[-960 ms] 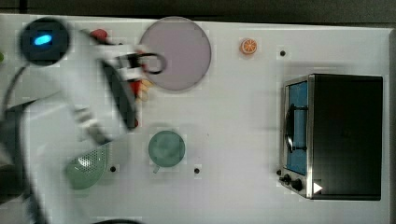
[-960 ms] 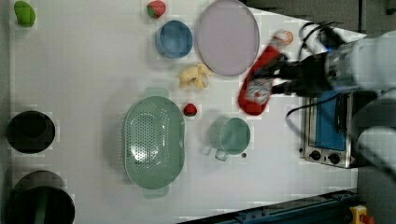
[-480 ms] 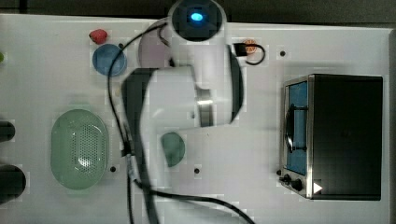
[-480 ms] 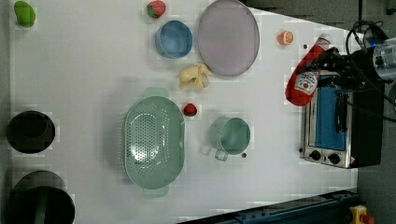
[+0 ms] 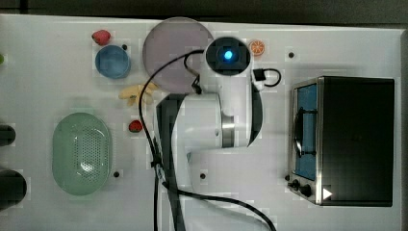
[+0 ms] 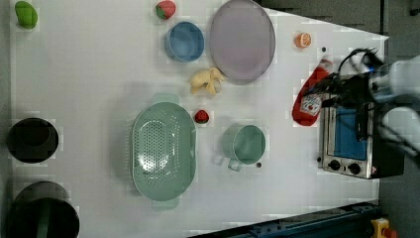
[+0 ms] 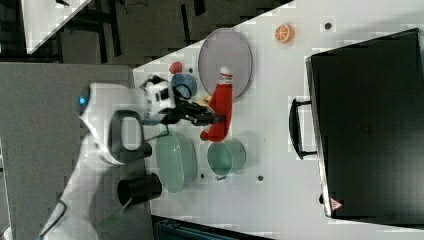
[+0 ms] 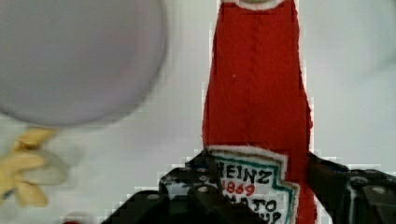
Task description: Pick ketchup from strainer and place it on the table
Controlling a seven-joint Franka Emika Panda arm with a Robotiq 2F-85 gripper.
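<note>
We are carrying the ketchup in the air, clear of the strainer, looking for bare tabletop.

The tabletop (image 6: pixel 99 59) is crowded, so we are holding our load high above it; the toaster oven (image 6: pixel 354 141) is standing just beside the arm in the left view. The strainer (image 6: pixel 163 148) is sitting empty, well apart from us. The purple plate (image 6: pixel 241 39) is lying near our path. The ketchup (image 6: pixel 311 96) is hanging between our jaws, which are clamping its labelled lower body, cap pointing away from the gripper (image 8: pixel 261 191).
</note>
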